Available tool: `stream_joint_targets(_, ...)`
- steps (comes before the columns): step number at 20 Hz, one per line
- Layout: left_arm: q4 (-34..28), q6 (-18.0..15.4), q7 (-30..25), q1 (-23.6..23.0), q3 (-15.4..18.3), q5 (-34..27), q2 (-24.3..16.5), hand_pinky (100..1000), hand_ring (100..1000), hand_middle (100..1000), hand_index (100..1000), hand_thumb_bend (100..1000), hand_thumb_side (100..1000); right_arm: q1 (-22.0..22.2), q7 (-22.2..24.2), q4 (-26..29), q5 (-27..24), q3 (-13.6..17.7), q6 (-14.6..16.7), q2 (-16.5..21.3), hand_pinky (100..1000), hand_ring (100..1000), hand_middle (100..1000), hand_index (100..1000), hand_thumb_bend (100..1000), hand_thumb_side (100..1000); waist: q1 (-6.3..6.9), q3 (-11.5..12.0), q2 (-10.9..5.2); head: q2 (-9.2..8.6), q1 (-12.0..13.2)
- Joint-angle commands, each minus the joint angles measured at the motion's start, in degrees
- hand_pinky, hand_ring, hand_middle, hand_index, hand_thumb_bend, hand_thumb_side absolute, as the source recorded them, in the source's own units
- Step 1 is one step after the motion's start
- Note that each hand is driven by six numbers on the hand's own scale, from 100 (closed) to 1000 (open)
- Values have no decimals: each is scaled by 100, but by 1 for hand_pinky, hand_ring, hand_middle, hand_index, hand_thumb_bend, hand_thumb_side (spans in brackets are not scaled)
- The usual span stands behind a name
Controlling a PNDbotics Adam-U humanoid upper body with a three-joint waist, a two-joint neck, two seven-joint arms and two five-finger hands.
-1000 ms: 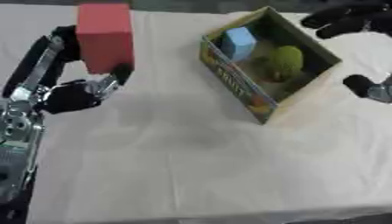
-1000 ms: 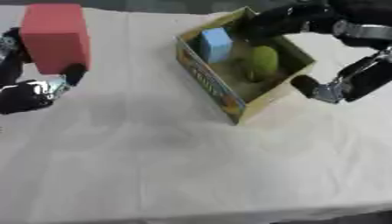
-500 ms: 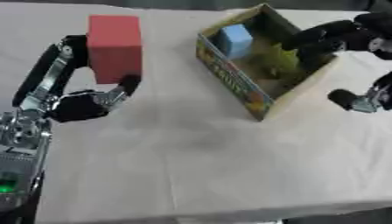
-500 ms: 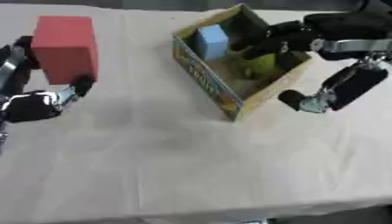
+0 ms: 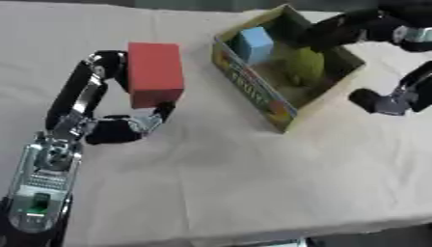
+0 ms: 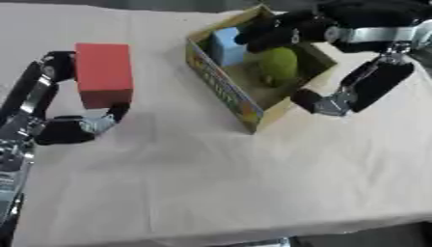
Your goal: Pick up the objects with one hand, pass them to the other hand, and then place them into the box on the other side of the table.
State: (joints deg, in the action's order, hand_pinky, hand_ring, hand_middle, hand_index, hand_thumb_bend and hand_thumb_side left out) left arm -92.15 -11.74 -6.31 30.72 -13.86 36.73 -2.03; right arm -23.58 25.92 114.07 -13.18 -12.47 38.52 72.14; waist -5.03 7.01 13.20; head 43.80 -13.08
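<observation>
Left eye view, plain red block [image 5: 155, 73], upright, left hand [image 5: 118, 128] fingers gripping

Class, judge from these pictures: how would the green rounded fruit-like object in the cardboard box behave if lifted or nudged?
The green rounded object has curved sides, so it would probably roll if nudged. The cardboard box walls and the light blue block beside it would likely stop it. Its weight cannot be judged.

table [image 5: 253, 183]: cream cloth | on it: open cardboard box [image 5: 253, 91], upper right
</observation>
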Motion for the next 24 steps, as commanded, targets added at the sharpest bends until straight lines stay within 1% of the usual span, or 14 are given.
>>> stream_joint_targets(1,41,-101,233,10,37,235,72,458,393,470,518,100,325,-379,317,52,80,36,-118,-260,814,1000,1000,967,100,341,-83,-82,-73,31,114)
stream_joint_targets(3,62,-118,326,-34,64,293,79,458,393,470,518,100,328,-666,543,52,157,62,-78,-583,761,1000,1000,950,100,372,-97,-166,-90,31,197)
stream_joint_targets(5,64,-140,379,-59,77,333,81,459,394,471,518,100,330,-891,830,52,159,90,-27,-880,737,1000,927,952,100,372,-100,-217,-101,31,263)
stream_joint_targets(6,67,-151,398,-68,84,349,83,459,394,470,517,100,330,-986,999,52,134,104,-28,-1024,737,1000,890,955,100,364,-101,-233,-106,31,289)
stream_joint_targets(7,68,-165,421,-74,90,362,88,459,394,470,518,100,331,-1070,1181,52,97,111,-53,-1162,751,1000,851,964,100,296,-103,-243,-109,31,309)
stream_joint_targets(8,70,-185,444,-79,94,371,93,460,395,470,517,100,328,-1143,1388,52,56,106,-105,-1290,782,1000,845,978,100,351,-107,-252,-112,31,328)
stream_joint_targets(10,86,-236,489,-90,96,416,103,461,396,470,517,100,327,-1265,1823,52,5,61,-275,-1523,865,1000,852,1000,100,356,-127,-269,-120,31,365)
stream_joint_targets(11,101,-264,508,-95,95,448,113,461,396,470,517,100,326,-1312,2030,52,16,34,-396,-1630,884,1000,849,1000,100,365,-143,-275,-126,31,388)
stream_joint_targets(13,139,-314,558,-112,96,525,142,461,397,470,517,100,326,-1399,2308,52,68,23,-674,-1848,893,1000,857,1000,100,375,-181,-284,-142,31,441)
stream_joint_targets(17,230,-387,642,-128,78,669,203,463,398,471,518,100,324,-1519,2526,52,235,22,-1055,-2159,908,1000,865,1000,113,481,-226,-270,-179,31,466)
stream_joint_targets(19,278,-415,658,-129,65,725,230,463,398,471,518,100,327,-1572,2583,52,328,-24,-1081,-2256,917,1000,842,994,270,524,-246,-246,-196,31,449)
stream_joint_targets(21,324,-440,665,-130,49,766,264,463,398,471,518,100,332,-1627,2600,47,447,-95,-1044,-2348,922,1000,749,990,393,554,-274,-200,-209,31,415)
stream_joint_targets(22,342,-456,667,-128,39,784,283,463,399,471,518,100,326,-1650,2602,27,511,-129,-1018,-2390,923,1000,720,990,420,572,-287,-169,-215,31,395)
stream_joint_targets(24,380,-489,666,-125,21,828,311,464,399,472,518,100,314,-1692,2604,-58,618,-174,-971,-2465,913,1000,645,995,424,607,-308,-114,-225,31,356)
